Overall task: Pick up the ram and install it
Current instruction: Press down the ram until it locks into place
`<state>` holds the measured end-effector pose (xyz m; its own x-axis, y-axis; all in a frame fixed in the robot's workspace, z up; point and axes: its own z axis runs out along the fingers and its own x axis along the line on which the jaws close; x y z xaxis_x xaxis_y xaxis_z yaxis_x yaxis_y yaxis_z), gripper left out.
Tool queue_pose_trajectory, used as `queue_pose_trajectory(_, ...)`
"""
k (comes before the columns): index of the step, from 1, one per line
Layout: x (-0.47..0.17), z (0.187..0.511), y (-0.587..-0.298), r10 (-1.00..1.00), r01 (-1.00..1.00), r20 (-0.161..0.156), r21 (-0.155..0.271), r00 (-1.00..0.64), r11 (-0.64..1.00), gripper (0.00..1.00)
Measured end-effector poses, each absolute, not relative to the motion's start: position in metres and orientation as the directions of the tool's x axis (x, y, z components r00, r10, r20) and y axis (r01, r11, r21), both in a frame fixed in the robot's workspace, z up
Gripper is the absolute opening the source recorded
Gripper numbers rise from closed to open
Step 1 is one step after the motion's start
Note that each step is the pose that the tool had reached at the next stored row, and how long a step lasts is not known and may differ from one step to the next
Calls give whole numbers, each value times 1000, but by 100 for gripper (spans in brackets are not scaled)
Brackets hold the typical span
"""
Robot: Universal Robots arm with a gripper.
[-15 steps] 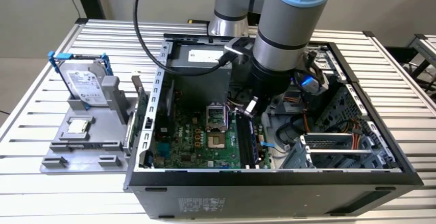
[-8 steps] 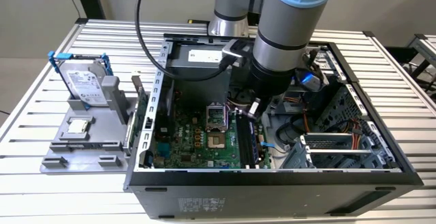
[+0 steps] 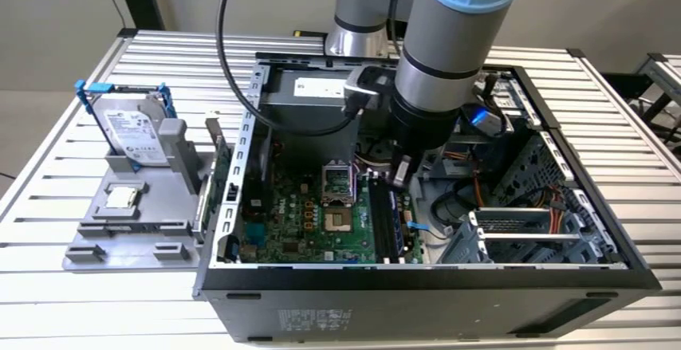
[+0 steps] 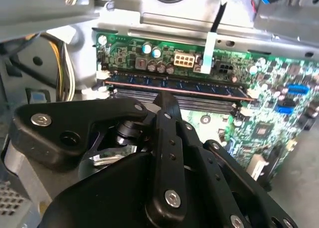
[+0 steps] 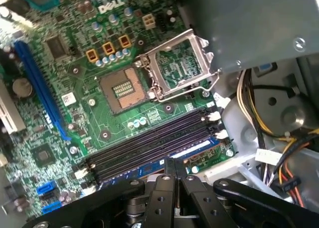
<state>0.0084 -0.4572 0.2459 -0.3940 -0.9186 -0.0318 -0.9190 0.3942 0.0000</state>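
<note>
Checking the ram (image 4: 174,85) first: in the second wrist view it stands on edge in a memory slot on the motherboard (image 3: 303,230), inside the open computer case (image 3: 426,286). In the exterior view that slot bank lies at 3 o'clock of the processor socket (image 3: 338,181).

Tool (image 3: 403,176): fingers together, nothing between them. The joined tip sits on or just above the top edge of the ram, near mid-length; I cannot tell whether it is touching. The seam between the fingers runs across the stick, not along it.

Handling estimate:
- light, thin, stiff along its length
- brittle if bent or twisted; chips and contact edge are the fragile parts
- best held by the bare top edge or the short ends, flat faces between the pads, never on the contacts
- seating load should go straight down on the top edge

Whether it is fully seated cannot be judged.

Hard drive (image 3: 133,127) stands on the table (image 3: 64,302), at 9 o'clock of the case.
</note>
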Motion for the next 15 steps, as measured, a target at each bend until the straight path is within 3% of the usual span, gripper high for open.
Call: queue_pose_trajectory(15,8,246,-457,-991,-991,-32,-1,-132,132,0)
